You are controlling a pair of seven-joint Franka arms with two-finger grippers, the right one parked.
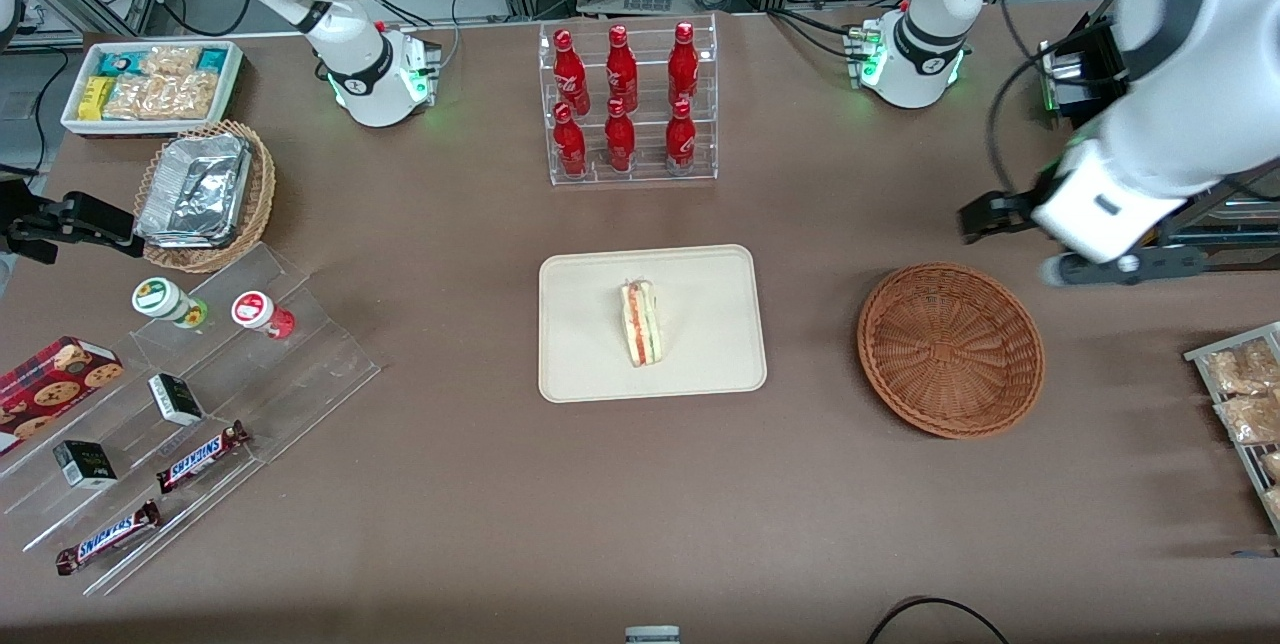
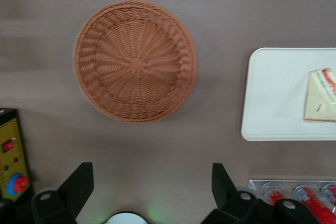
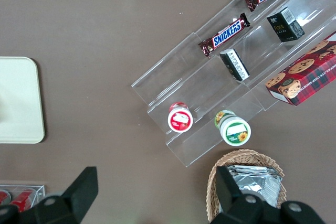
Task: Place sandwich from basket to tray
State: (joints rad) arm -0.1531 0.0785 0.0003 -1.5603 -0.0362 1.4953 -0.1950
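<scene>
The sandwich (image 1: 641, 322), a white bread wedge with orange-red and green filling, lies on the cream tray (image 1: 590, 364) at the table's middle. The reddish-brown woven basket (image 1: 950, 349) stands empty beside the tray, toward the working arm's end. My left gripper (image 1: 985, 216) hangs open and empty above the table, farther from the front camera than the basket. In the left wrist view the fingers (image 2: 79, 184) stand wide apart with nothing between them, the gripper (image 2: 151, 182) being clear of the basket (image 2: 135, 60). The tray (image 2: 273, 98) and the sandwich (image 2: 321, 95) show there too.
A clear rack of red bottles (image 1: 628, 104) stands farther from the front camera than the tray. A tan wicker basket with foil containers (image 1: 205, 194), a white snack bin (image 1: 150, 84) and an acrylic stand with snacks (image 1: 190, 404) lie toward the parked arm's end. A snack rack (image 1: 1245, 404) stands at the working arm's end.
</scene>
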